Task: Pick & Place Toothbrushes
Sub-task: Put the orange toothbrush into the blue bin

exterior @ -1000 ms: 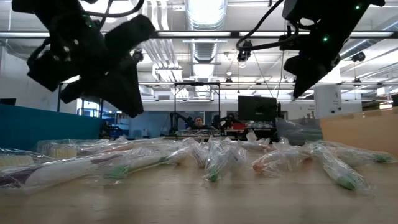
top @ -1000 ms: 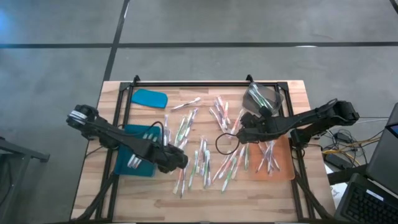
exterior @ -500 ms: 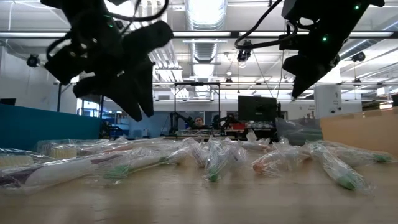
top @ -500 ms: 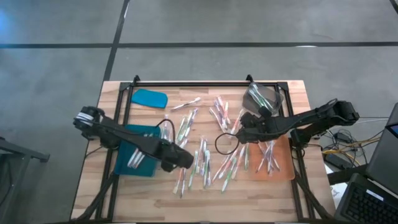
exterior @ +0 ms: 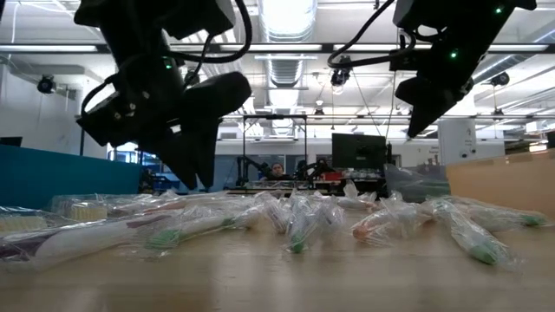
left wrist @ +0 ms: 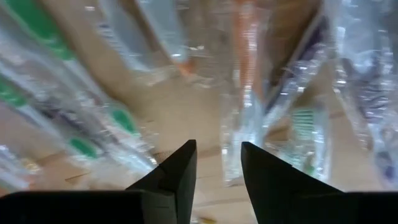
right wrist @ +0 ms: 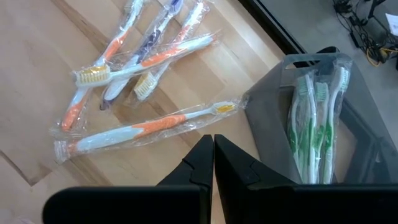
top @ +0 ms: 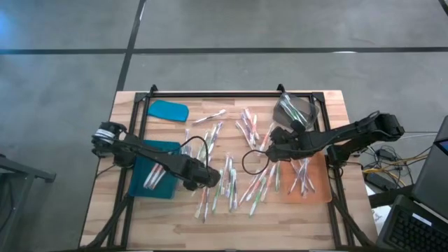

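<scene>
Teal tray (top: 155, 175) at 9 o'clock on the table (top: 329, 210), a few pale wrapped brushes lying in it; orange tray (top: 315, 185) at 3 o'clock holding several more; grey bin (right wrist: 323, 118) at 1 o'clock with green-and-white brushes inside (plainest from the right wrist). A teal lid (top: 168, 110) at 11 o'clock. Toothbrushes (top: 234, 175) scattered over the table's middle between the trays, each in clear crinkled wrap, thin, white-handled with green, pink or orange parts. Left gripper (left wrist: 217, 165) just above the pile at 7 o'clock of centre, fingers (left wrist: 177, 174) parted a little, nothing between them. Right gripper (right wrist: 213, 162) held above the wood near the bin, fingers pressed together, holding nothing.
</scene>
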Motion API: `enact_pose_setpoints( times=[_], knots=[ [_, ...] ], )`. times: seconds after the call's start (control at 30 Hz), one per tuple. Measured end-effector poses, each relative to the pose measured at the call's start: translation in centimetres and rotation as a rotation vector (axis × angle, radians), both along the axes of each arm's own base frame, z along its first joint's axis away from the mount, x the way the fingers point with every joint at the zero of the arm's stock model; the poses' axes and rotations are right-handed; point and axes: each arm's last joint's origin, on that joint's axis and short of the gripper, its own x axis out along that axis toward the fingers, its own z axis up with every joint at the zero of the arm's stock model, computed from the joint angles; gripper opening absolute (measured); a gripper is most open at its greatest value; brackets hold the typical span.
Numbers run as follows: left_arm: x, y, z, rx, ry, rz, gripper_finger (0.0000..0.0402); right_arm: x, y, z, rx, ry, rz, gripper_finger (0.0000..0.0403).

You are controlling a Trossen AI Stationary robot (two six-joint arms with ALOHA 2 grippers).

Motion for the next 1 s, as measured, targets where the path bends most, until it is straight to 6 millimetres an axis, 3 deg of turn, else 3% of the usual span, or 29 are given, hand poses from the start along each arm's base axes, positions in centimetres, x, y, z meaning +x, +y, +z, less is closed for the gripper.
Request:
enact_pose_setpoints(
  times=[0.77,1.0],
  knots=[
    [0.5,0.7,-2.5,0.029,0.088,0.026,0.0130,0.2,0.0,0.0,-0.003,-0.003,0.017,0.0008],
    [0.6,0.8,-2.5,0.050,0.084,0.027,0.0102,0.2,0.0,0.0,-0.003,-0.002,0.017,0.0008]
  ],
)
